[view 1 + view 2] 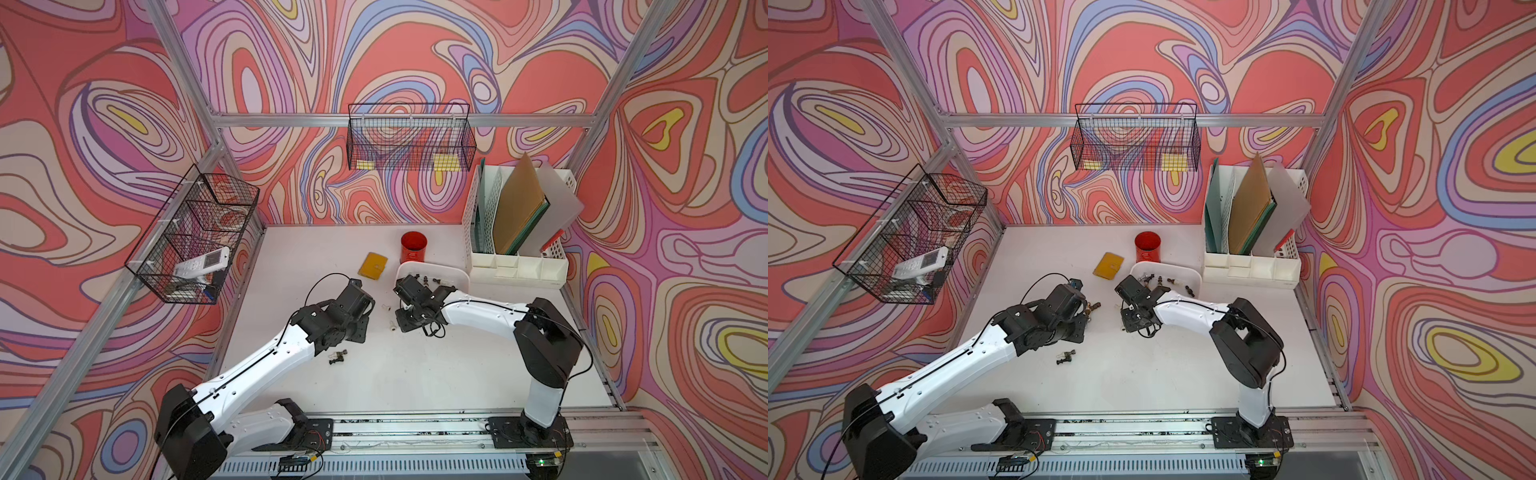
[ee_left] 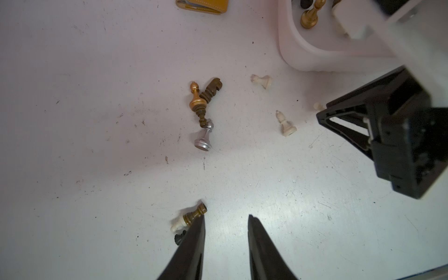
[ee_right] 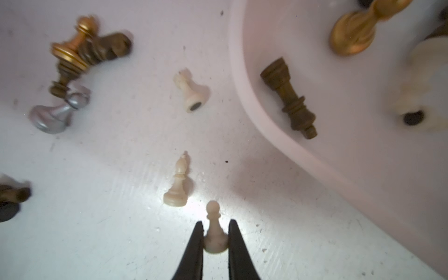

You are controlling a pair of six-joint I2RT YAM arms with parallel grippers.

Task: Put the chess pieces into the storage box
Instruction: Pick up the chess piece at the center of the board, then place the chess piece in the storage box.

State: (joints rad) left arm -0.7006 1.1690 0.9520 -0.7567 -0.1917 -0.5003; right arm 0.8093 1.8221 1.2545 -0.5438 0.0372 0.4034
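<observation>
The storage box (image 1: 453, 272) (image 3: 266, 135) is a shallow white tub at mid-table, with several chess pieces inside, among them a brown one (image 3: 288, 99) and a gold one (image 3: 358, 26). My right gripper (image 3: 214, 221) is low over the table beside the box, shut on the base of a small white pawn (image 3: 213, 211). A white bishop (image 3: 178, 184) and a white rook (image 3: 190, 91) lie just ahead of it. My left gripper (image 2: 226, 217) is open with nothing between its fingers. A brown piece (image 2: 194, 214) and a white one lie on the table below. A gold pawn (image 2: 197, 99), a dark knight (image 2: 212, 91) and a silver pawn (image 2: 203, 139) lie clustered.
A red cup (image 1: 413, 247) sits behind the box and a yellow wallet (image 1: 372, 266) to the left of it, with a white file organiser (image 1: 519, 249) at the back right. Wire baskets hang on the left wall (image 1: 195, 237) and the back wall (image 1: 411, 137). Three loose pieces (image 1: 338, 357) lie beside the left arm.
</observation>
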